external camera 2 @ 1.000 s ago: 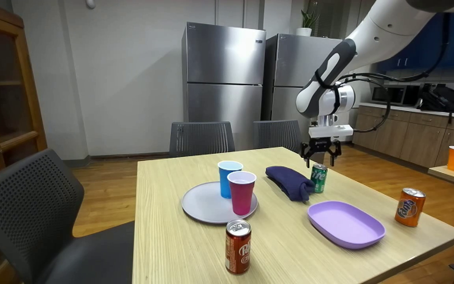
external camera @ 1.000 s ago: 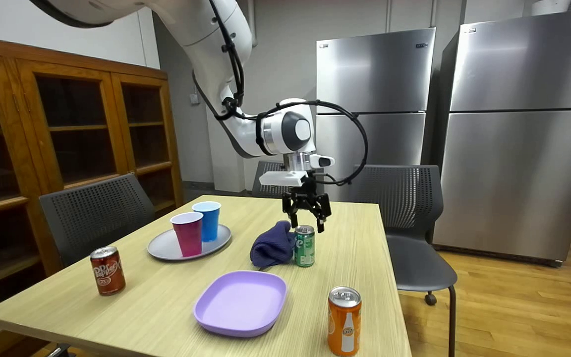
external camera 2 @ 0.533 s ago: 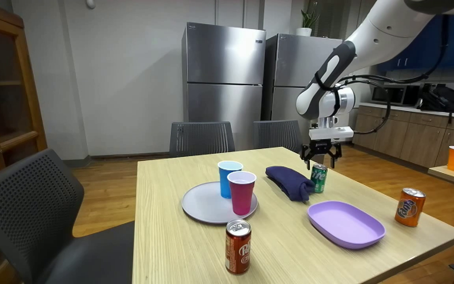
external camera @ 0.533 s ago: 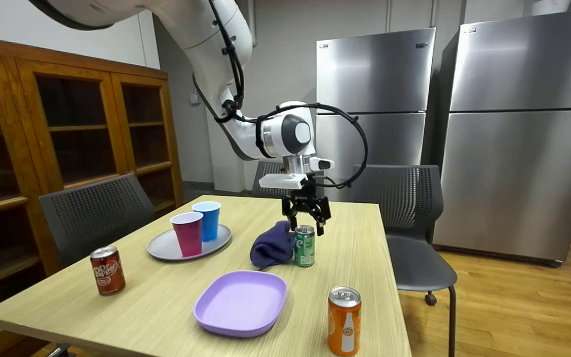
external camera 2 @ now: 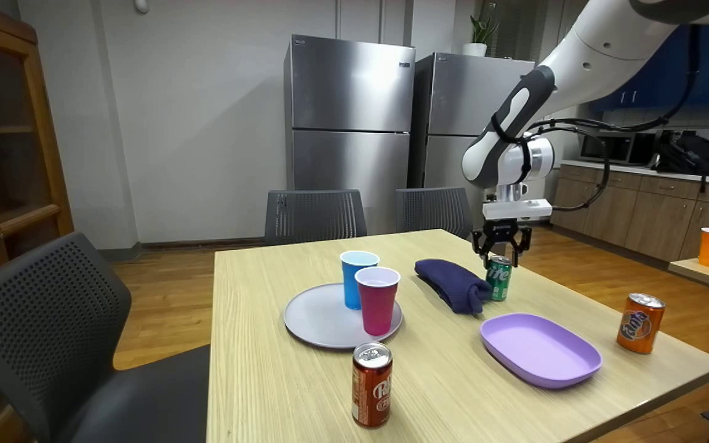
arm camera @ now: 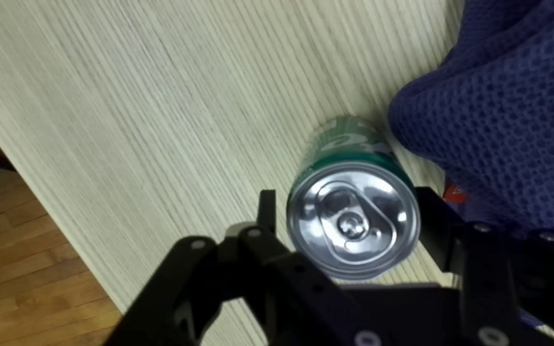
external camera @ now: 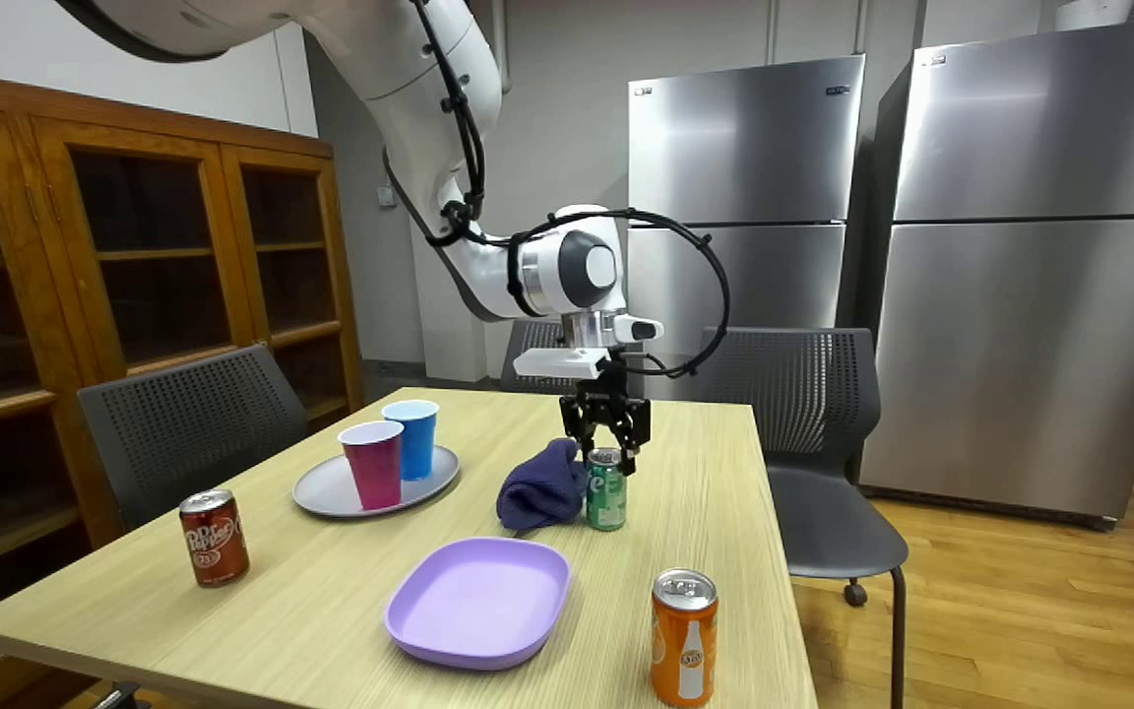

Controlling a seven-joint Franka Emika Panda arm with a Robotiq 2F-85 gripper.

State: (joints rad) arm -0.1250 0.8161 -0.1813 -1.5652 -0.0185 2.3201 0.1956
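A green soda can (arm camera: 354, 226) stands upright on the table, its silver lid facing the wrist camera. My gripper (arm camera: 348, 214) straddles the can's top, jaws partly closed. In the wrist view the right-hand finger lies against or very near the can's rim, while a strip of table shows between the rim and the left-hand finger (arm camera: 267, 211). Both exterior views show the gripper (external camera: 608, 461) pointing down over the green can (external camera 2: 498, 280), fingertips beside its upper part. A folded navy cloth (external camera: 539, 484) lies right beside the can, close to the right-hand finger in the wrist view.
A purple plate (external camera: 478, 606) lies near the cloth. An orange can (external camera 2: 640, 323) and a dark red can (external camera 2: 372, 384) stand apart. The grey plate (external camera 2: 311, 320) bears a blue cup (external camera: 417, 443) and a magenta cup (external camera: 373, 468). Chairs (external camera: 793, 443) surround the table.
The gripper has come down slightly and its fingers have drawn closer together around the green can. In an exterior view the can has shifted very slightly to the right.
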